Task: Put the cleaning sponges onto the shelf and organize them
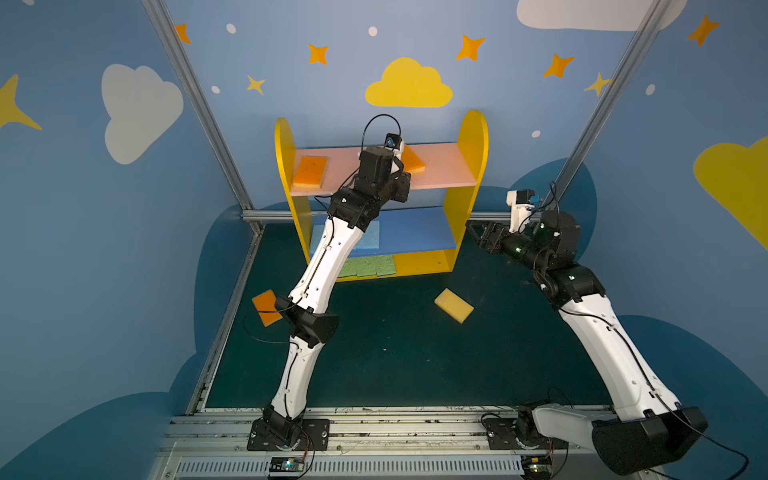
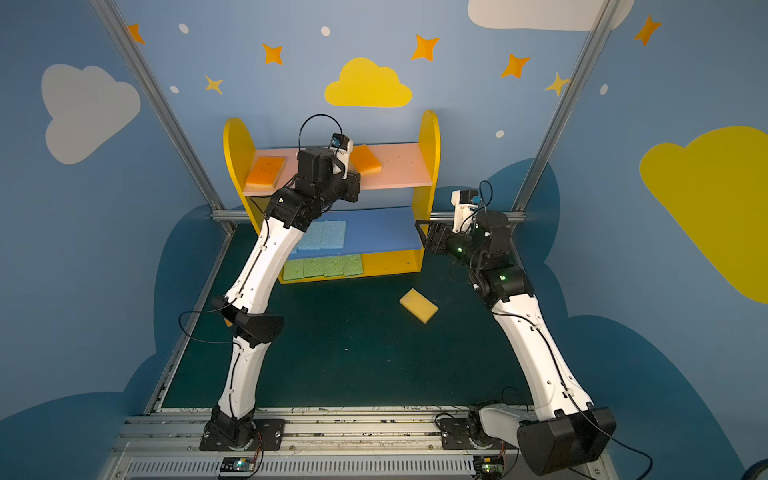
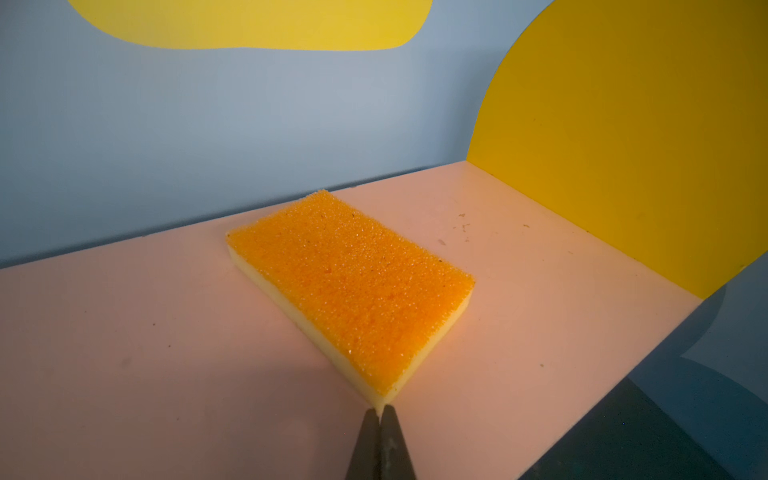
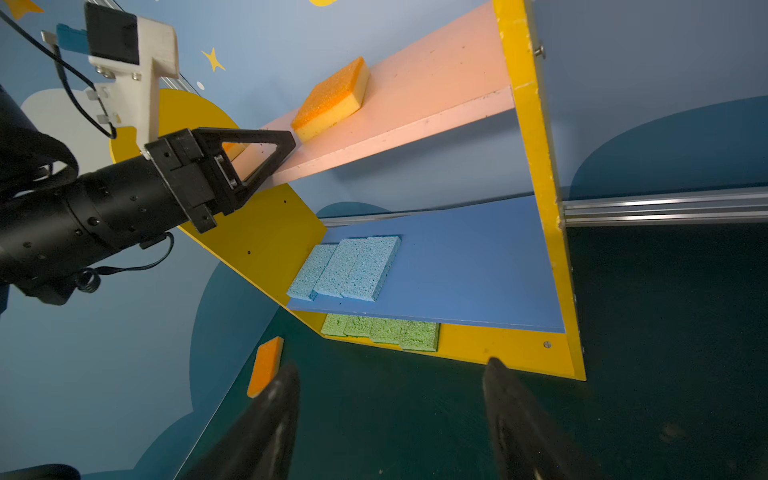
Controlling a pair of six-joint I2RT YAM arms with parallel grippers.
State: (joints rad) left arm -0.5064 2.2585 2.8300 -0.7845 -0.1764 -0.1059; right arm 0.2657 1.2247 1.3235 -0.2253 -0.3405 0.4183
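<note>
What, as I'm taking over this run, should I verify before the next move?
1. Left gripper shut, empty: ok.
2. Right gripper open, empty: ok.
3. Orange sponge at the left tips squared on pink board: not ok, askew.
4. Blue sponges, green sponges in rows: ok.
5. All sponges shelved: not ok; yellow-up sponge and orange-up sponge lie on the floor.

Yellow-sided shelf (image 4: pixel 536 166), orange sponge (image 4: pixel 332 99) flat on its pink board (image 4: pixel 436 83), left gripper (image 4: pixel 291 143) with fingers (image 4: pixel 249 134) pressed together at that sponge's corner, three blue sponges (image 4: pixel 349 270) on the blue board (image 4: pixel 478 270), four green sponges (image 4: pixel 386 330) underneath, second orange sponge (image 4: pixel 266 372) on the dark counter (image 4: pixel 665 332), right gripper (image 4: pixel 392 365) spread wide.
</note>
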